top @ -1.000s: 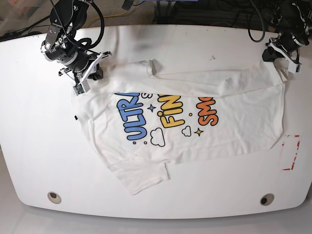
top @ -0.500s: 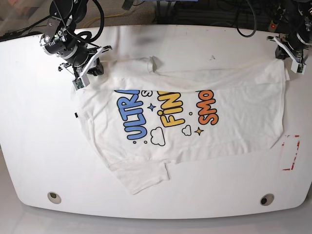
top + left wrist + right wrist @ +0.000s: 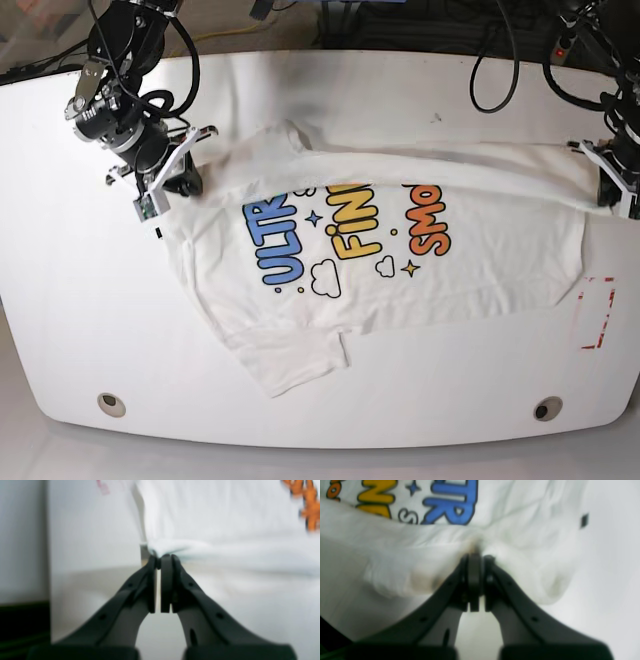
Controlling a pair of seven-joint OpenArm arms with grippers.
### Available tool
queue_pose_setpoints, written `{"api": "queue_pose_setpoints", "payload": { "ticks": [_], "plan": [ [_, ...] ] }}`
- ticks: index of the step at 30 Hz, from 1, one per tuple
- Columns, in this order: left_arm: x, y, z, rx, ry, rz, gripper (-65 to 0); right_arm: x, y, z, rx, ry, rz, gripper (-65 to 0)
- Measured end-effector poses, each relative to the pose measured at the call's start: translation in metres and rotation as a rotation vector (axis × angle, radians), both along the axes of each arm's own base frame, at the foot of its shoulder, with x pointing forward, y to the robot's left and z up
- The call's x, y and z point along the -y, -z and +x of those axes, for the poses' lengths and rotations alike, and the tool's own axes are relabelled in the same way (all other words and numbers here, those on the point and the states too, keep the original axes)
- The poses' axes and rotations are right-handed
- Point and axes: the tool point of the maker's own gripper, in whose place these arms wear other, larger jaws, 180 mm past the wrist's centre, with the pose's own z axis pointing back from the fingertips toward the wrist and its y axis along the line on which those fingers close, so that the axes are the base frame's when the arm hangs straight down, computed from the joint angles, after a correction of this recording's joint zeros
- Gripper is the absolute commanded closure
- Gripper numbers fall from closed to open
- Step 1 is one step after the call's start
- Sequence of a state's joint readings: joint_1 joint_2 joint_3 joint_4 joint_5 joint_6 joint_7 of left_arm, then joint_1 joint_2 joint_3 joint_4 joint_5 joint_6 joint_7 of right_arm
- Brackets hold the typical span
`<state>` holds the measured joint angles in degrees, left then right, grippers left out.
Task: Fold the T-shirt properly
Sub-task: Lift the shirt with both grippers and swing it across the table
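Observation:
The white T-shirt [image 3: 480, 262] lies spread on the white table [image 3: 60, 300], print up, with blue, yellow and orange letters. Its far edge is lifted and stretched between both grippers, and it overlaps the tops of the letters. My right gripper [image 3: 163, 196], at the left of the base view, is shut on the T-shirt's left corner. The right wrist view shows that right gripper [image 3: 476, 553] pinching bunched T-shirt fabric [image 3: 520, 542] below the blue letters. My left gripper [image 3: 606, 186], at the right of the base view, is shut on the other corner; the left gripper [image 3: 160, 558] nips the T-shirt hem [image 3: 200, 517].
A red-outlined rectangle [image 3: 598, 312] marks the table at the right, just past the shirt. Two round holes [image 3: 112, 404] [image 3: 546, 409] sit near the front edge. Cables [image 3: 500, 50] and dark gear run along the back edge.
Both grippers have moved toward the front of the table, drawing the shirt's far edge with them. That edge now covers the tops of the letters.

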<state>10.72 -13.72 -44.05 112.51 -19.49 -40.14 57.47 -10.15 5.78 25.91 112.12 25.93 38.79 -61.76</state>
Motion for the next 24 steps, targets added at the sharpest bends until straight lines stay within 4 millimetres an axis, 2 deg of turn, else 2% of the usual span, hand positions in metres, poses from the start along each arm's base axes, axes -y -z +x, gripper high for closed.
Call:
{"api": "queue_pose_setpoints", "payload": {
  "ticks": [4,13,19,22,24],
  "plan": [
    [-0.002,-0.015,0.023,0.026,-0.004,0.057,0.0,0.003,-0.022,0.025,0.077,-0.001,-0.009,0.0],
    [0.002,-0.056,0.072,0.081,-0.01,0.182,0.0,0.029,-0.077,0.086,0.233,0.001,-0.064,0.0],
    [0.005,-0.105,0.108,0.169,-0.024,0.259,0.0,0.054,-0.122,0.139,0.315,0.015,-0.068,0.0],
    [0.008,-0.139,0.124,0.247,-0.031,0.271,0.0,0.058,-0.145,0.163,0.336,-0.013,-0.116,0.0],
    [0.009,-0.162,0.133,0.287,-0.036,0.288,0.0,0.056,-0.171,0.179,0.383,-0.037,-0.131,0.0]
  ]
}}
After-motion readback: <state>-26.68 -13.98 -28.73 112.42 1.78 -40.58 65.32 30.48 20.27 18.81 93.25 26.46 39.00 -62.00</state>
